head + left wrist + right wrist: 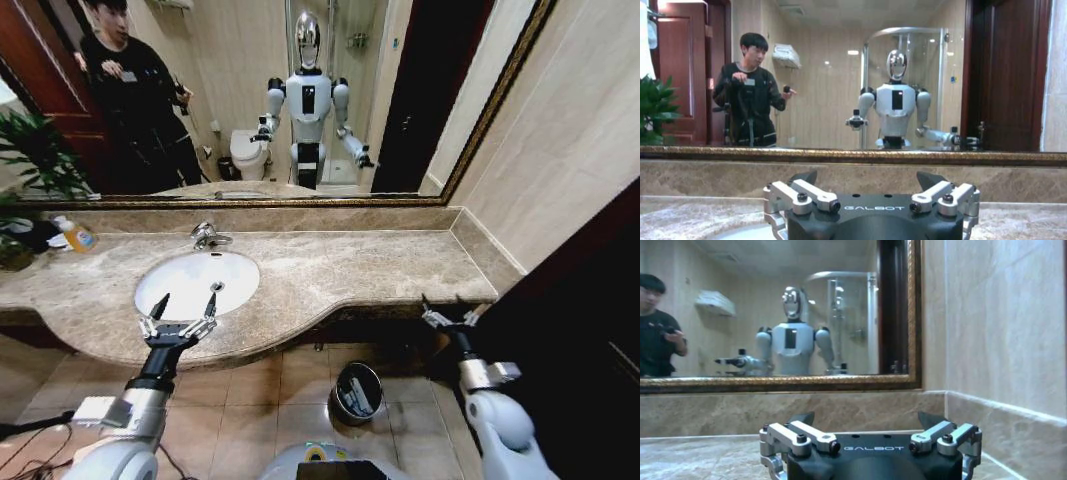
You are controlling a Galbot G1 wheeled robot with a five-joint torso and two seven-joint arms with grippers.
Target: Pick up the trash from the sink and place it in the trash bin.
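The sink (180,275) is a white oval basin set in the beige marble counter, with a chrome faucet (207,236) behind it. The trash is out of view; the basin's visible white surface looks bare apart from the drain. My left gripper (185,305) hovers open over the basin's front rim, and the left wrist view shows it (867,177) spread wide and facing the mirror. My right gripper (447,312) is open and holds nothing at the counter's right front corner, its fingertips (930,419) wide apart. The trash bin (358,392), black with a shiny rim, stands on the floor under the counter between my arms.
An orange-labelled clear bottle (75,236) and a dark cloth bundle (28,234) sit at the counter's far left beside a green plant (30,160). A framed mirror (400,100) backs the counter. A dark panel (585,330) stands close on the right.
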